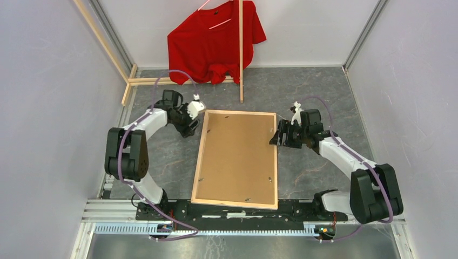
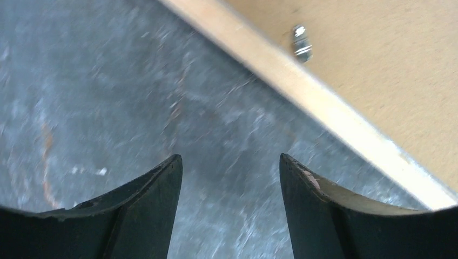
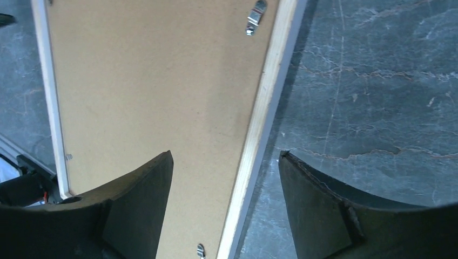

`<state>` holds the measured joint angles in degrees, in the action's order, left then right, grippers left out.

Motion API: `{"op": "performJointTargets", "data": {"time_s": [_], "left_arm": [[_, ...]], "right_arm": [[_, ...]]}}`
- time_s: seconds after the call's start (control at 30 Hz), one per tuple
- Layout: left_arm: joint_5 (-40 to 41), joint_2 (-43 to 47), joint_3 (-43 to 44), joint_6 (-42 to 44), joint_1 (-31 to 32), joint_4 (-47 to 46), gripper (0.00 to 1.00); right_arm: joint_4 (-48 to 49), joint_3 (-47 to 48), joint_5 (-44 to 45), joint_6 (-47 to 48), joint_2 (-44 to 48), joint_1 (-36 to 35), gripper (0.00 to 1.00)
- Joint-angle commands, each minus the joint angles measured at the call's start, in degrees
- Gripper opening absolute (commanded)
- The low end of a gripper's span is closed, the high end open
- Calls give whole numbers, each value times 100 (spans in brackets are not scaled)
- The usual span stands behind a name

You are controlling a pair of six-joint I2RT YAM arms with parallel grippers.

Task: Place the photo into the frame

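The frame (image 1: 199,162) lies flat on the grey table with its pale bare-wood side up and a brown backing board (image 1: 237,156) set inside it. The photo is hidden or out of view. My left gripper (image 1: 190,129) hovers just off the frame's far left corner. In the left wrist view this gripper (image 2: 230,156) is open over bare table, with the wooden rail (image 2: 302,89) beyond the fingertips. My right gripper (image 1: 274,138) is at the frame's right rail near the far corner. There the gripper (image 3: 226,153) is open, and the rail (image 3: 267,97) runs between its jaws untouched.
A red T-shirt (image 1: 213,40) hangs on a wooden rack whose upright pole (image 1: 241,54) stands just behind the frame, and its base poles (image 1: 156,81) lie at the back left. Small metal clips (image 3: 256,16) sit on the backing board. Walls close in on both sides.
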<state>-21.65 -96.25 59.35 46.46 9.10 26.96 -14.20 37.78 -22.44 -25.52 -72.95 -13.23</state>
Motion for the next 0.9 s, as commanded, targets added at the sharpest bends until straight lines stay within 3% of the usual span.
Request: {"op": "performJointTargets", "data": {"time_s": [0.0, 0.1, 0.23, 0.37, 0.43, 0.53, 0.8, 0.87], "left_arm": [[-417, 52, 319, 294, -641, 764, 73], [-425, 76, 1, 475, -708, 853, 73], [-785, 88, -283, 406, -678, 897, 73], [-905, 82, -435, 414, -633, 916, 72], [-917, 72, -495, 413, -572, 908, 71], [-967, 54, -565, 328, -420, 814, 71], [-1077, -136, -620, 105, -22, 578, 70], [-1045, -193, -593, 69, 28, 564, 69]], "right_arm": [[199, 166, 135, 103, -166, 66, 74], [359, 63, -160, 143, 0, 50, 57], [250, -137, -332, 215, 675, -100, 48], [-121, -304, 75, 309, 1133, -232, 49], [-169, -342, 275, 262, 1169, -206, 55], [48, -463, 120, 91, 1008, -190, 55], [133, -492, 346, 13, 650, -180, 42], [44, -441, 404, 26, 532, -165, 34]]}}
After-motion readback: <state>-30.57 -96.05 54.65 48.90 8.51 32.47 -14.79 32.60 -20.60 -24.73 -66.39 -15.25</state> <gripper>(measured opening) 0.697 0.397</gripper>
